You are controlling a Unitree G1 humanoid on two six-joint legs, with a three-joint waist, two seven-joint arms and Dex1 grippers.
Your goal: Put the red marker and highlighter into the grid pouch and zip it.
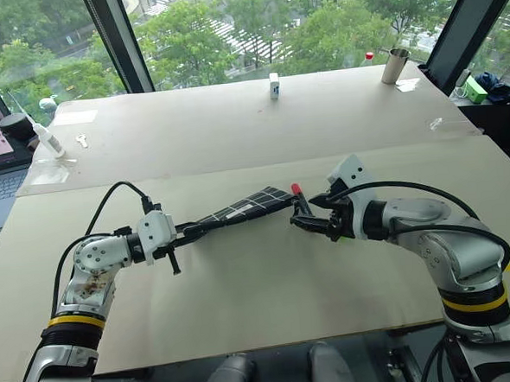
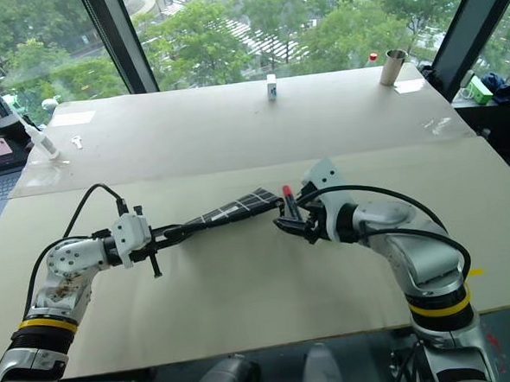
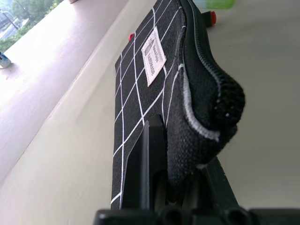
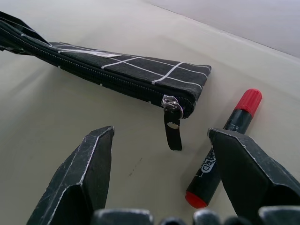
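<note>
My left gripper (image 3: pixel 176 187) pinches one end of the pouch (image 3: pixel 154 84), and that end bulges over my fingers (image 3: pixel 150 164) so one fingertip is hidden behind it. In my left wrist view the pouch's far corner runs off the frame, a lime-green sliver (image 3: pixel 213 3) — maybe the highlighter — is cut by the edge, and the label's (image 3: pixel 153 56) print is too small to read. In my right wrist view one finger (image 4: pixel 251 176) covers part of the marker (image 4: pixel 225 145), leaving its lettering half hidden — and the pouch's other end leaves the frame.
</note>
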